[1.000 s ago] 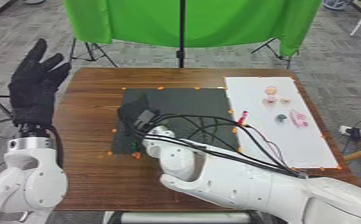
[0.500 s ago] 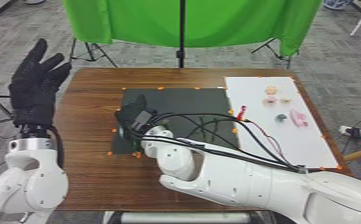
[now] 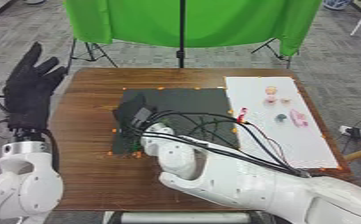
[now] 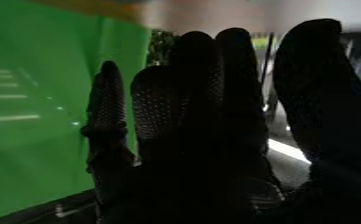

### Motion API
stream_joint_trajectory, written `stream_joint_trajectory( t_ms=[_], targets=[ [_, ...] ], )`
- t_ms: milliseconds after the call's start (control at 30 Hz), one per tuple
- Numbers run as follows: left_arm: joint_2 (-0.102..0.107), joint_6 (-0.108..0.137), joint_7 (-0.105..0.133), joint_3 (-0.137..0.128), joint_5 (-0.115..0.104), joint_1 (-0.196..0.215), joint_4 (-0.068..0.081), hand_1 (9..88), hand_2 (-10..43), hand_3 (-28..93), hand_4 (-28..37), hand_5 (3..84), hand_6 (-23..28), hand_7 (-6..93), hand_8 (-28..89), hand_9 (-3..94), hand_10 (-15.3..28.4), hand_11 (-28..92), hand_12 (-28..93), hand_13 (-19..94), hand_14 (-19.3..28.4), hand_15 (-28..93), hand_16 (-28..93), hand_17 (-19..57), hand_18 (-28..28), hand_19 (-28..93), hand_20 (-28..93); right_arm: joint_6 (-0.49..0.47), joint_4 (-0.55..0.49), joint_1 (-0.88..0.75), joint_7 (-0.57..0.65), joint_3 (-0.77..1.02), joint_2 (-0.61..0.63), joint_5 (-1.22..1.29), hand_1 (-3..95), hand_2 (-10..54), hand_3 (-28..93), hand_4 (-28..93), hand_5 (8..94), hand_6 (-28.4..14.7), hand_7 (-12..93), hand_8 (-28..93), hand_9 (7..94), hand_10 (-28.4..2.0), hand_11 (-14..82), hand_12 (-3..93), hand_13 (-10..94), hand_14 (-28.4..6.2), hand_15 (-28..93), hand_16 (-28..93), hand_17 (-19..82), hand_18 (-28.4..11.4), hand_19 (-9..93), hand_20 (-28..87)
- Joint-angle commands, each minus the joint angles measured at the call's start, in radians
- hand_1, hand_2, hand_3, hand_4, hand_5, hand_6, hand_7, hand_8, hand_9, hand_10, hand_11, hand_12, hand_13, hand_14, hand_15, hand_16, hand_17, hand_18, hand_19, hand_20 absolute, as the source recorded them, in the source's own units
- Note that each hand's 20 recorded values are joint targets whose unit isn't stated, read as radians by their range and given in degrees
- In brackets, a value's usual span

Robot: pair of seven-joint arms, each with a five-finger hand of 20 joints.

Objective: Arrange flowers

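In the head view, my right hand [image 3: 134, 111] is over the left part of the black mat [image 3: 172, 95], its palm partly hidden by its own wrist mount. Its fingers stand straight in the right wrist view, where the right hand [image 4: 194, 100] holds nothing that I can make out. Small pale pink flower pieces [image 3: 271, 90], a grey-green piece [image 3: 280, 118] and a larger pink piece [image 3: 298, 119] lie on the white sheet [image 3: 305, 150]. Thin green bits [image 3: 135, 148] show below the right hand. My left hand [image 3: 27, 95] is raised, open, beside the table's left edge.
Black cables run along the right forearm across the mat. A red item [image 3: 242, 115] shows by the white sheet's left edge. Orange markers line the mat and sheet. A green cloth [image 3: 132, 22] hangs behind the brown table [image 3: 96, 170].
My left arm has shifted slightly left and the hand a little lower. The right hand has moved only slightly over the mat, with its wrist turning a little.
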Motion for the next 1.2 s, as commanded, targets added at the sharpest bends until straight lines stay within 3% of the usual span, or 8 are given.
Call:
stream_joint_trajectory(
  t_ms=[33,233,500,533,633,867,1000,1200],
  targets=[
    [-0.075,0.002,-0.010,-0.036,0.004,0.128,-0.019,22.2,7.0,82,-28.2,34.3,6.8,7.6,-8,31.8,18.5,24,10,20,25.9,55,-11,-10.1,25.7,51,5,0.062,-0.166,-0.074,0.073,0.140,0.123,0.144,38.5,-9.5,69,-28,62.3,3.8,17,-15,69.5,-11.3,55.4,22.2,62,-9.5,79,23,17,-23.9,72,33],
    [-0.081,0.017,0.000,-0.054,0.001,0.168,-0.033,22.1,7.1,82,-28.3,34.3,6.8,7.7,-8,31.8,18.6,24,10,20,26.0,55,-11,-10.2,25.7,51,5,0.103,-0.242,-0.132,0.166,0.299,0.302,0.221,35.9,-9.5,72,-28,58.8,2.4,17,-14,66.5,-13.1,46.6,18.7,59,-10.7,74,20,16,-24.8,70,31],
    [-0.086,0.026,0.012,-0.048,-0.011,0.183,-0.037,22.0,7.1,82,-28.3,34.2,6.8,7.6,-8,31.8,18.6,24,10,20,26.0,55,-11,-10.2,25.8,51,5,0.175,-0.299,-0.300,0.296,0.516,0.540,0.253,35.6,-9.5,74,-28,57.1,1.6,17,-14,63.6,-14.8,37.6,16.4,55,-12.9,71,16,14,-25.6,69,30],
    [-0.076,0.031,0.022,-0.044,-0.020,0.184,-0.037,22.0,7.0,82,-28.3,34.2,6.8,7.6,-8,31.8,18.6,24,10,20,26.0,55,-11,-10.2,25.8,51,5,0.186,-0.299,-0.323,0.315,0.542,0.562,0.253,35.5,-9.5,74,-28,57.1,1.6,17,-14,63.5,-14.9,37.1,16.3,55,-12.9,71,16,14,-25.6,69,29],
    [-0.075,0.031,0.025,-0.042,-0.021,0.184,-0.037,21.9,7.0,82,-28.3,34.2,6.8,7.6,-8,31.7,18.6,24,10,20,26.0,55,-11,-10.2,25.8,51,5,0.204,-0.293,-0.396,0.369,0.614,0.616,0.231,35.3,-9.5,75,-28,57.3,1.6,17,-14,63.3,-15.0,35.9,16.4,55,-12.9,71,15,14,-25.7,69,29],
    [-0.080,0.027,0.028,-0.040,-0.021,0.188,-0.037,21.8,7.1,82,-28.3,34.2,6.8,7.5,-8,31.8,18.6,24,10,20,26.0,55,-11,-10.2,25.8,51,6,0.159,-0.216,-0.474,0.472,0.687,0.662,0.166,35.0,-9.5,76,-28,57.6,1.4,17,-14,63.8,-14.9,40.0,17.9,56,-12.5,76,16,13,-25.4,69,28],
    [-0.074,0.033,0.036,-0.036,-0.030,0.187,-0.036,21.8,7.0,82,-28.3,34.1,6.8,7.6,-8,31.7,18.6,24,10,20,26.1,55,-11,-10.2,25.8,51,6,0.113,-0.189,-0.493,0.440,0.701,0.674,0.176,35.6,-9.5,77,-28,57.4,1.4,17,-14,63.5,-15.0,41.2,18.1,56,-12.4,76,16,13,-25.1,69,28],
    [-0.082,0.026,0.035,-0.041,-0.028,0.190,-0.034,21.8,7.0,82,-28.3,34.1,6.8,7.6,-8,31.8,18.7,24,10,20,26.0,55,-11,-10.2,25.8,51,5,0.079,-0.149,-0.458,0.412,0.647,0.670,0.163,36.1,-9.5,78,-28,55.6,2.5,18,-15,61.4,-14.6,43.3,18.2,54,-12.1,77,17,12,-24.9,68,27]
  ],
)
